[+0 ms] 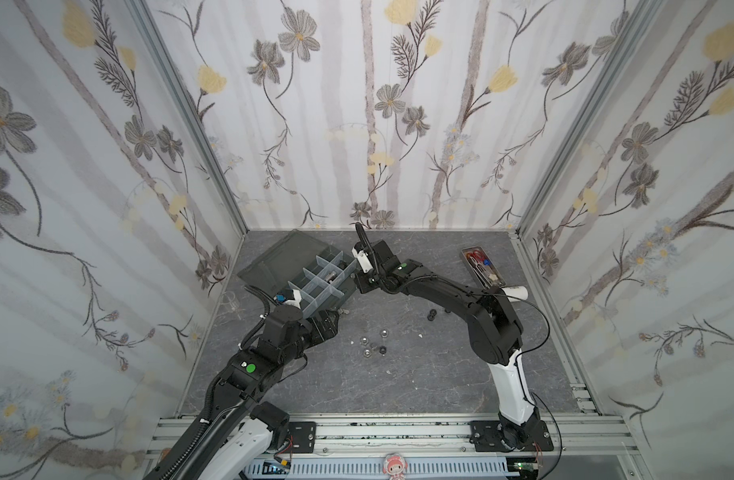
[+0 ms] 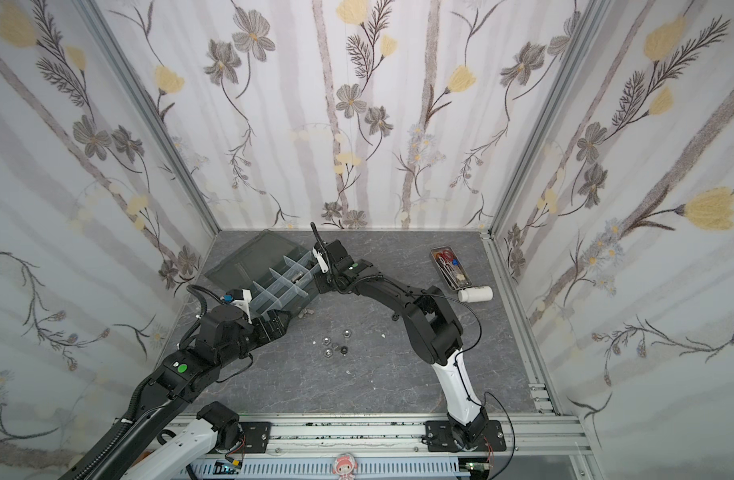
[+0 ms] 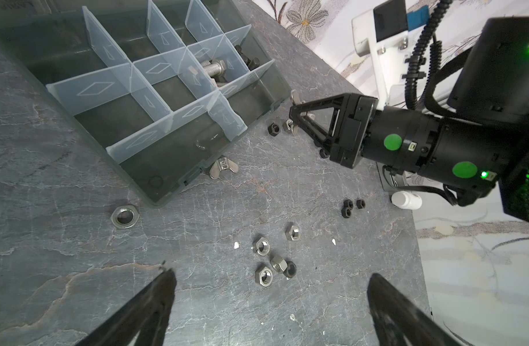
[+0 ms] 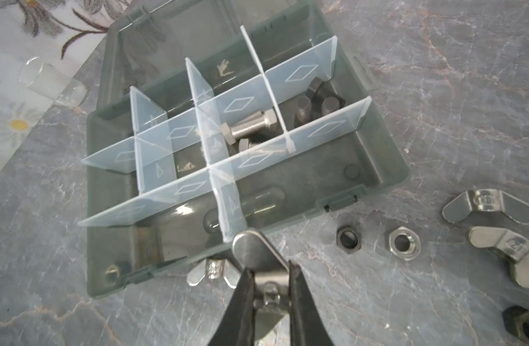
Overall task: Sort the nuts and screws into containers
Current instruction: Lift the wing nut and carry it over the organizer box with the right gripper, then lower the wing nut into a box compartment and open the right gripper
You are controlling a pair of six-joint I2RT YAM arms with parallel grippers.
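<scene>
Far left on the grey marbled counter (image 1: 398, 382): clear glass tube (image 4: 50, 81) lying on its side near the box's lid. Next, left end effector (image 3: 270, 274): fingers spread wide apart, grips nothing, points at a cluster of silver hex nuts (image 3: 261, 246) on the counter just ahead, one black hex nut (image 3: 290, 269) touching them. Flat silver ring nut (image 3: 124, 216) just off a box corner.

Then the translucent smoky-grey plastic organizer box (image 4: 389, 161), lid (image 1: 274, 253) folded back toward the far wall, clear plastic dividers (image 4: 236, 104) splitting the tray into cells. In a middle cell: three shiny silver hex-head bolts (image 4: 251, 125), lying close together. In the neighbouring cell against the end wall: black hex-head bolts (image 4: 320, 102), bunched together, count unclear. Outside, touching the front wall: silver wing nut (image 3: 222, 167) flat on the counter.

Right of the box, right end effector (image 4: 270, 269): clamped on a second silver wing nut (image 4: 254, 248), raised close to the box's front rim; over the rim or just outside, cannot tell. Nearby on the counter: small black nut (image 4: 348, 239) and small silver nut (image 4: 402, 242) side by side, two more wing nuts (image 4: 485, 209) just beside them. Further right, three black nuts (image 3: 347, 204) bunched. Far right: narrow metal tray (image 1: 473, 269) holding red-handled scissors (image 1: 475, 255), white plastic bottle (image 2: 475, 294) lying at its near end.
</scene>
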